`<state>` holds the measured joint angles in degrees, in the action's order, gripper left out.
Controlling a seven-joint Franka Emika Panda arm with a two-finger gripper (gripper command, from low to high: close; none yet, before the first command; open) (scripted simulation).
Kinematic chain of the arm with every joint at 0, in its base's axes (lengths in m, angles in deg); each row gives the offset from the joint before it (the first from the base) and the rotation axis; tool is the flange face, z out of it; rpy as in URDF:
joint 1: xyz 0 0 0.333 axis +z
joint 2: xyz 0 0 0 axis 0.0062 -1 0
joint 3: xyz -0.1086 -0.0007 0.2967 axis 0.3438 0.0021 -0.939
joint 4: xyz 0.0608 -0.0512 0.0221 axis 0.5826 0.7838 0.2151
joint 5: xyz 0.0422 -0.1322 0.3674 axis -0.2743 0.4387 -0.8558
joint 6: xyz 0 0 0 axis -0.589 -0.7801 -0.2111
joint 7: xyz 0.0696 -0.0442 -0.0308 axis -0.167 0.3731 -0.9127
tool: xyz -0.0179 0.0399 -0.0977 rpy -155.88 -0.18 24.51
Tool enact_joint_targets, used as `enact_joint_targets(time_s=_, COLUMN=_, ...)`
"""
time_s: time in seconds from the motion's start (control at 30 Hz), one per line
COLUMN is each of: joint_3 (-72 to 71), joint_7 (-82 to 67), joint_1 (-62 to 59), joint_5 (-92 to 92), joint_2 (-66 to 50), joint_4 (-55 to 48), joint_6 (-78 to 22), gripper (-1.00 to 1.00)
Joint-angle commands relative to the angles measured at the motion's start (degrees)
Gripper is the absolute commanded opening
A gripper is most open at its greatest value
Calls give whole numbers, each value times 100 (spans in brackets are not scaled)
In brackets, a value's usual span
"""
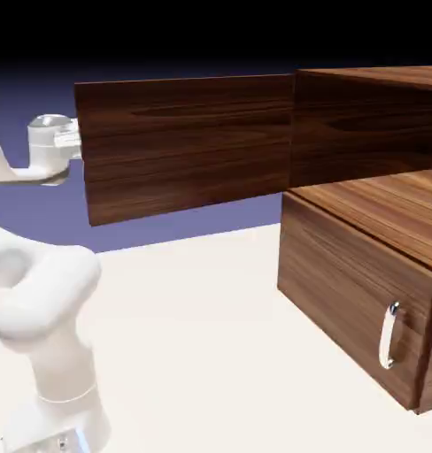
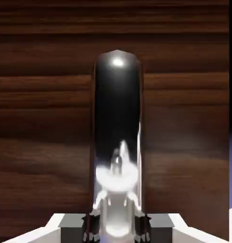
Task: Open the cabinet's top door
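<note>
While the door stands swung wide, I list what lies before me, from the exterior view's left across to its right.

Item one: my gripper (image 1: 76,142), at the far left, pressed against the free edge of the top door (image 1: 189,146). From outside, the fingers are hidden behind that edge. Through the hand view, the gripper (image 2: 116,227) has the door's handle (image 2: 117,142) directly ahead, filling the gap between the two grey fingertips (image 2: 72,223). Both jaws sit narrow and tight against the chrome bar, so I judge that I have hold of it.

Item two: the handle itself, a dark, shiny curved bar. Its long axis runs straight away from the bottom of the hand view toward the top, across the wood grain, and its far end is rounded.

Item three: the top door, a long panel. Its long axis runs level from my hand toward the cabinet (image 1: 370,115), where its hinged end meets the body. Its broad face points toward the outside camera, well swung out from the front.

Item four: the lower panel (image 1: 348,305), shut, with its small silver handle (image 1: 389,336) upright at the far right.

Judgement: any further pull follows an arc about the hinge, toward the back and away from the outside camera.
</note>
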<state>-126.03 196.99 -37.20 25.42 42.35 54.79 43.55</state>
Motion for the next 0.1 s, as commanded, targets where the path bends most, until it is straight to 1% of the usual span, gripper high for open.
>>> enact_joint_targets(time_s=0.0, joint_3=-68, joint_7=-57, joint_1=-168, joint_5=-19, joint_2=52, joint_4=-207, joint_6=-126, gripper=-100)
enact_joint_targets(time_s=0.07, joint_3=-181, joint_7=-175, joint_1=-495, joint_5=-52, joint_2=157, joint_4=-622, joint_6=-364, gripper=-100)
